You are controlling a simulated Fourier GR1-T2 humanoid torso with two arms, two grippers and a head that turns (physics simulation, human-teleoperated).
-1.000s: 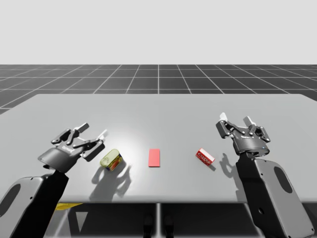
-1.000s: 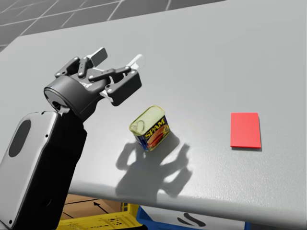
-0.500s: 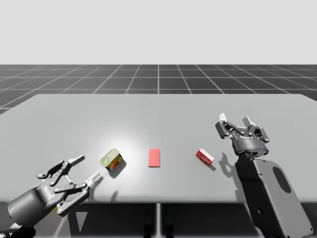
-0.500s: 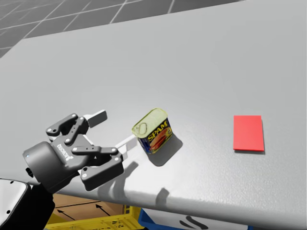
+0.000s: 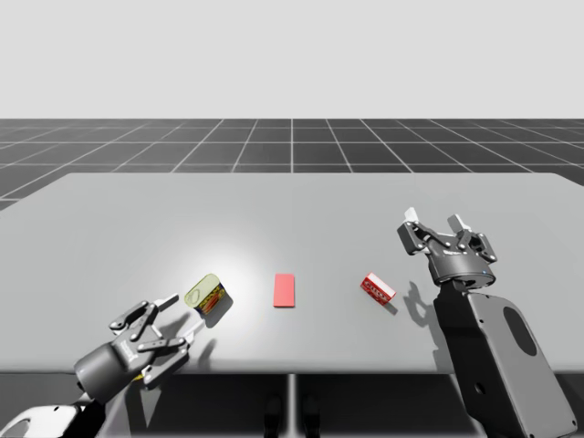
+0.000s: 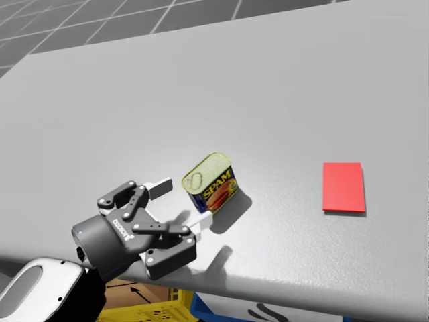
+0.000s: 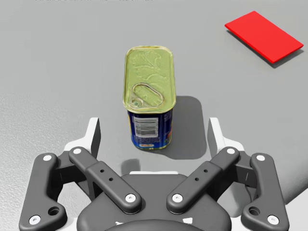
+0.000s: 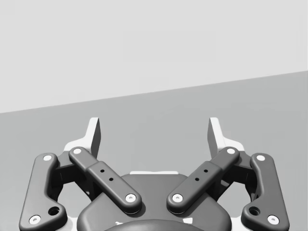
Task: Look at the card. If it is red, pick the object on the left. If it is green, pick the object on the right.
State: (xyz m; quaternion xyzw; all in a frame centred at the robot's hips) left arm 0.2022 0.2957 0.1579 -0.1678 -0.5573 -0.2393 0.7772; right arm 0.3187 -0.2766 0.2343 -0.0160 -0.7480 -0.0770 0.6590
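A flat red card [image 5: 285, 290] [image 6: 343, 187] [image 7: 263, 36] lies at the table's middle. Left of it stands a blue rectangular can [image 5: 206, 294] [image 6: 211, 182] [image 7: 148, 96] with a gold pull-tab top, standing upright. My left gripper [image 5: 175, 319] [image 6: 183, 203] [image 7: 154, 137] is low at the table's front edge and open. The can's near end sits just between the fingertips, which do not touch it. A small red box [image 5: 377, 288] lies right of the card. Behind and to the right of the box, my right gripper [image 5: 433, 222] [image 8: 154, 130] hovers open, holding nothing.
The grey table [image 5: 292, 210] stretches far behind the objects. Its front edge runs right under my left hand. A yellow crate [image 6: 144, 310] sits on the floor below that edge.
My left arm dropped from above-left of the can to the front edge, then advanced until its open fingers flank the can's near end. The right arm stayed still.
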